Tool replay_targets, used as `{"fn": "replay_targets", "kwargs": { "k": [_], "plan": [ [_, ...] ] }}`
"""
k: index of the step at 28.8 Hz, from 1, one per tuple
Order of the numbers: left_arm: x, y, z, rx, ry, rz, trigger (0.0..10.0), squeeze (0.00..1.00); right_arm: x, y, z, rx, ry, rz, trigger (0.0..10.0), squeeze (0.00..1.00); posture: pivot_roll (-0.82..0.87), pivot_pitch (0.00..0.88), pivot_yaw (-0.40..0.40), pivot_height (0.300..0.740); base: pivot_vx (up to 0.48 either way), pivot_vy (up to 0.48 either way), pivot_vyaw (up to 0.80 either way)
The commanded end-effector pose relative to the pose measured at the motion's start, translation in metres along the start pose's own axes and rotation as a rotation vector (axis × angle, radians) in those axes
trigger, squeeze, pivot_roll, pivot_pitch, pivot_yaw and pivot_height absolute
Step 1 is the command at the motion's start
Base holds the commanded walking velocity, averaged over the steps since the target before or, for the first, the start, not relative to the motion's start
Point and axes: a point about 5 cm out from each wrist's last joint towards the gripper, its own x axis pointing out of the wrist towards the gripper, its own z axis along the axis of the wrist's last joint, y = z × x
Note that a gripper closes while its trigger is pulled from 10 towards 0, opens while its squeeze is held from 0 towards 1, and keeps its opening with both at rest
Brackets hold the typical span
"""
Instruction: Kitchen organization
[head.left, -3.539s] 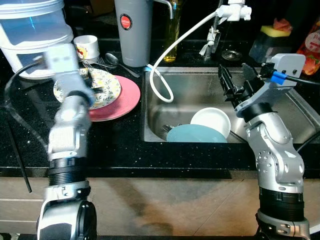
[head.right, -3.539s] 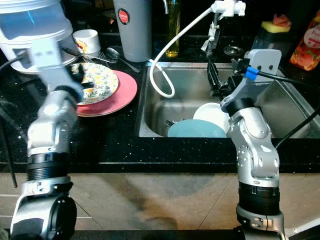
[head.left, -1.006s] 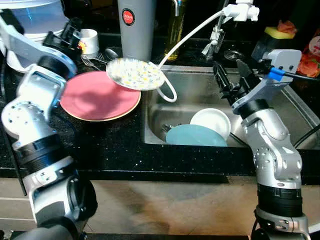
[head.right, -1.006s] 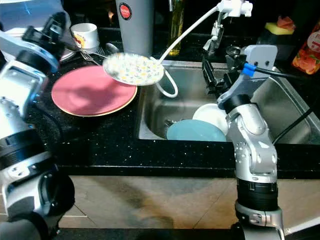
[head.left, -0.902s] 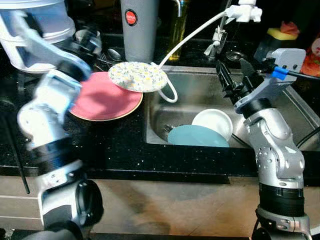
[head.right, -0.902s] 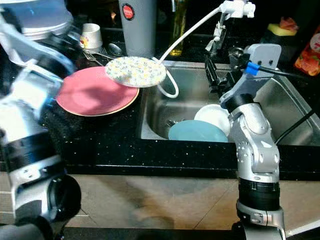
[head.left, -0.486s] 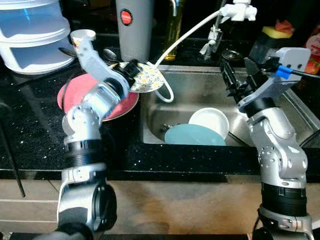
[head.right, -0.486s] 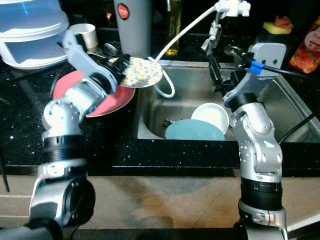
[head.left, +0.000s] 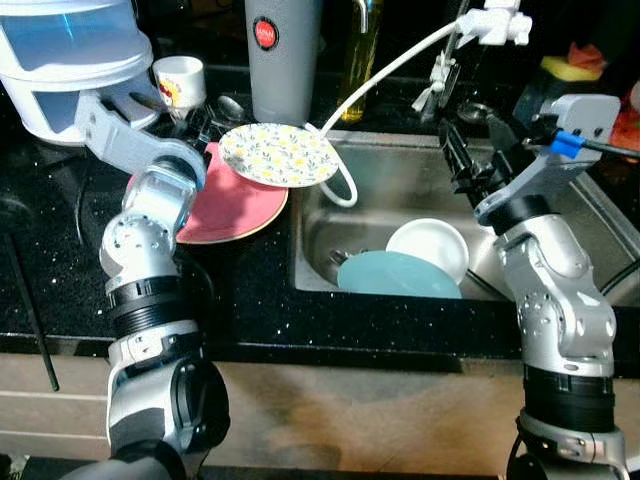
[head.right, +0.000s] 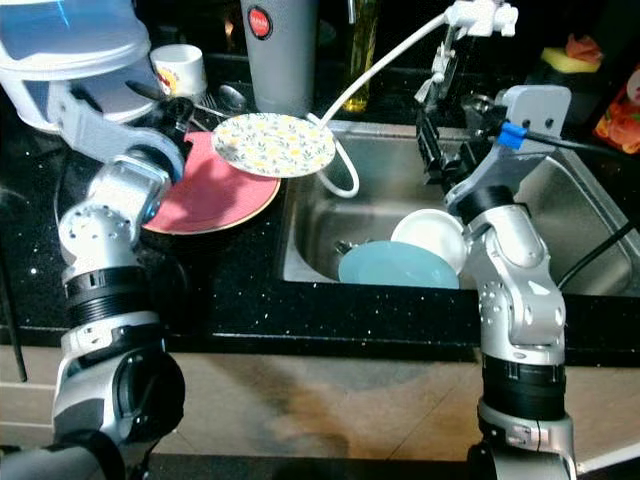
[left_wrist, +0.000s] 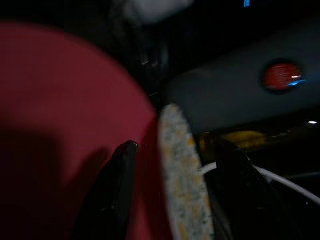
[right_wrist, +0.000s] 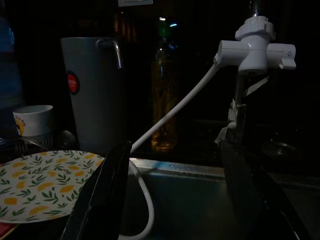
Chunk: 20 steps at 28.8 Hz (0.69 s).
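Left gripper open and empty beside flowered plate (head.left: 279, 154), above pink plate (head.left: 232, 203) beside sink (head.left: 400, 180). Probably heading sinkward next. Right gripper (head.left: 478, 158) hovering with fingers spread, empty.

Pretty clearly a home kitchen. A stainless sink (head.left: 560, 190) is sitting sunk into a black speckled tabletop (head.left: 250, 290), with a white faucet head (head.left: 495, 22) and its white hose (head.left: 385, 70) hanging over it. Dishes are piling up in the basin: a white bowl (head.left: 432, 243) and a blue plate (head.left: 395, 275). Near the back edge a grey jug (head.left: 285, 55), an oil bottle (head.left: 362, 50), a cup (head.left: 178, 82) and a sponge (head.left: 572, 68) are standing around, and a pink plate (head.left: 240, 205) is lying left of the sink.
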Motion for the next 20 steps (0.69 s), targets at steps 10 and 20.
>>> {"fn": "replay_targets", "kwargs": {
  "k": [10,20],
  "plan": [
    [0.015,0.002,-0.013,-0.089,0.050,-0.025,10.0,0.00,0.001,0.000,0.000,0.003,-0.001,0.002,10.0,0.00,0.04,0.065,-0.035,0.740,0.000,0.000,0.00],
    [0.027,0.003,-0.037,0.035,0.278,-0.029,0.0,0.00,0.003,0.001,0.002,0.004,-0.007,0.005,10.0,0.00,0.02,0.067,-0.034,0.740,0.000,0.000,0.00]
  ]
}}
